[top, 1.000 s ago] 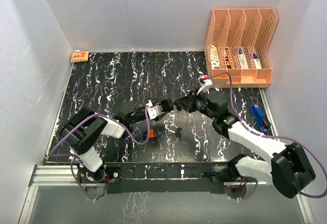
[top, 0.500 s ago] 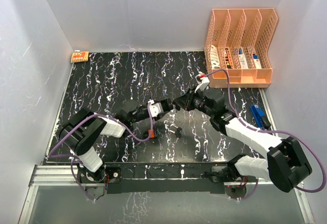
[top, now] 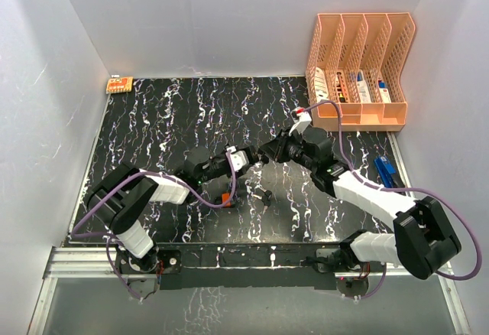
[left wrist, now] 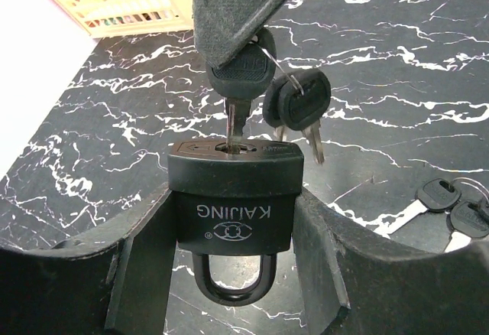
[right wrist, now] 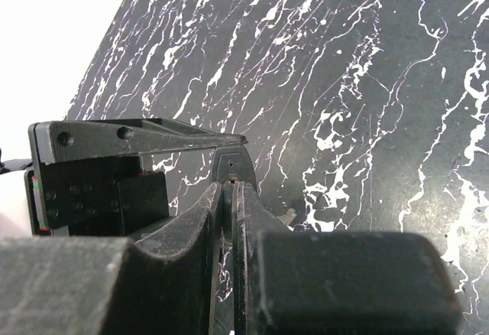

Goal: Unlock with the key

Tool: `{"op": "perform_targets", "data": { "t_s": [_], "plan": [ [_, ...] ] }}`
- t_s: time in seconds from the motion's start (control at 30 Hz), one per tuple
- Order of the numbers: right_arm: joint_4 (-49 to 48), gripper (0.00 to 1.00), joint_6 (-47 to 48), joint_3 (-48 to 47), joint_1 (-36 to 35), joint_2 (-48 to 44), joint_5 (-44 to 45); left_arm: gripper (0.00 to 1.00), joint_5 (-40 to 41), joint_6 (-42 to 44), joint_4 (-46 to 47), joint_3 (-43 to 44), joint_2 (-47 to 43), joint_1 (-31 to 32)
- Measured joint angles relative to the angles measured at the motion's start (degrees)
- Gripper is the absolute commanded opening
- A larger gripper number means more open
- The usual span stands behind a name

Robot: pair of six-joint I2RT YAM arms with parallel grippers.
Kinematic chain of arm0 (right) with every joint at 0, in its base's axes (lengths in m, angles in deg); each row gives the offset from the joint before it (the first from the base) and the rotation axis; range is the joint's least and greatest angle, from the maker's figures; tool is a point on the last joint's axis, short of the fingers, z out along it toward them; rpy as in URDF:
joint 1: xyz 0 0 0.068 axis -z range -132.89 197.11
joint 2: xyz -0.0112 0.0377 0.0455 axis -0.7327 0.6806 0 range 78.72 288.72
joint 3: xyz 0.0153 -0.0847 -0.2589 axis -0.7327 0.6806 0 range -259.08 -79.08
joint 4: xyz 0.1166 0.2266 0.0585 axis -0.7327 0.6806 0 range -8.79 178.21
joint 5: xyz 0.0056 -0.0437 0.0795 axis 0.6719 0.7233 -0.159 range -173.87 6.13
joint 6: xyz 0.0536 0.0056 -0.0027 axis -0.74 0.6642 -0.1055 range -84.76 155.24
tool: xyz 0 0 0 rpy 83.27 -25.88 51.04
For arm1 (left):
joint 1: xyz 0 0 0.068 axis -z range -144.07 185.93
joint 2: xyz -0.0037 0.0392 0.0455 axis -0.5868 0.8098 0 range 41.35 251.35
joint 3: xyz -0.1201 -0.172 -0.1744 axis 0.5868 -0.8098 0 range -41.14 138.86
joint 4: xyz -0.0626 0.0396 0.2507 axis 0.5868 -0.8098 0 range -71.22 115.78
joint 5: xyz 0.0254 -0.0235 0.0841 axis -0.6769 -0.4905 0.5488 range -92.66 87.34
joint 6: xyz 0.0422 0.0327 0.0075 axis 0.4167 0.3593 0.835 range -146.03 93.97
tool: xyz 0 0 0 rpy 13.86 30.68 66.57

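The black KAIJING padlock [left wrist: 233,197] was held off the black, white-veined tabletop [top: 153,128] near its middle. It was clamped by its sides between the fingers of the left pincer [left wrist: 233,232], with the keyway facing the right arm. Its steel shackle [left wrist: 231,285] pointed back toward the left wrist and looked seated.

The right pincer [right wrist: 230,197] was closed tight on the black plastic head of the steel key [left wrist: 243,67]. The key's blade stood in the keyway, though a stretch of bare metal showed above the lock body. Two spare black-headed keys [left wrist: 298,102] hung from the same ring just beside it. Another bunch of loose keys [left wrist: 451,206] lay on the tabletop off to one side.

The step in hand appeared to be insertion, and the blade did not look fully home. The next move probably called for pushing the key straight along the keyway until it bottomed. The right wrist would then need to turn it while the left pincer held the body firmly against the twist, so the shackle could spring.
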Motion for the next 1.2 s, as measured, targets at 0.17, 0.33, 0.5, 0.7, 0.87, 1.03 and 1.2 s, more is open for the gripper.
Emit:
{"op": "perform_targets", "data": {
  "t_s": [0.17,0.33,0.5,0.7,0.87,1.03,1.2],
  "plan": [
    [1.1,0.00,-1.6,-1.1,0.0,0.9,1.0,0.00,3.3,0.0,1.9,-0.7,0.0,1.1],
    [1.0,0.00,-3.2,-1.6,-0.2,1.6,-0.6,0.00,2.7,0.0,9.8,-3.3,0.2,1.6],
    [0.9,0.00,-3.1,-1.6,-0.3,1.7,-1.2,0.00,1.4,-0.3,11.8,-3.6,0.8,1.7],
    [0.7,0.00,-2.9,-1.6,-0.3,1.7,-1.3,0.00,1.4,-0.8,12.0,-3.6,0.8,1.7],
    [0.6,0.00,-2.6,-1.6,-0.3,1.7,-1.6,0.00,1.5,-1.6,12.0,-3.6,0.8,1.7],
    [0.2,0.00,-2.4,-1.6,-0.3,1.7,-1.9,0.00,1.5,-3.5,11.9,-3.6,0.7,1.7],
    [0.0,0.00,-2.2,-1.6,-0.2,2.0,-2.3,0.00,2.2,-7.1,11.3,-3.5,0.7,1.8]
  ]
}}
